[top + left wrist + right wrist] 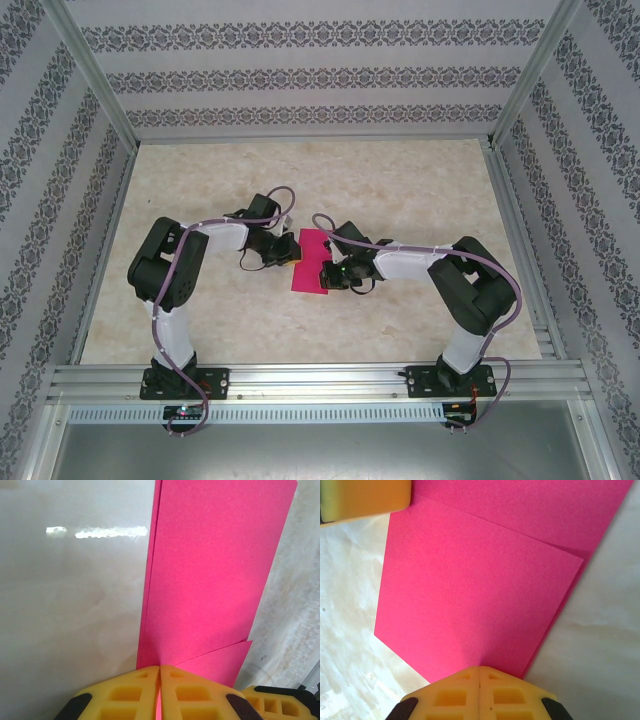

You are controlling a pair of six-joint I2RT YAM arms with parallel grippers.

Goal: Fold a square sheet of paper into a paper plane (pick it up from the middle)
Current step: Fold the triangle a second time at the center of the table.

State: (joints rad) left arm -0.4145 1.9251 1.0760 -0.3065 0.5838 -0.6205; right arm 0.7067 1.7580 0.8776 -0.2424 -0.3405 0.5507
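The paper (309, 262) lay mid-table, folded over on itself, long axis running away from our bases. Our left gripper (160, 670) pinched its left edge. Our right gripper (479, 669), fingers pressed together, sat tip-down on the opposite side, nearer to our bases. Pale marbled table (420, 190), patterned walls (300, 78) all round.

Top view: sheet of paper (312, 262) laid folded on table (420, 190), about centre. Left gripper (285, 250) set at its 9 o'clock edge, right gripper (328, 272) over its 4 o'clock corner. Left wrist view: sheet run from the fingertips (142, 682) toward 12, one layer lapped over another at 4. Right wrist view: left finger (365, 497) seen at 10.
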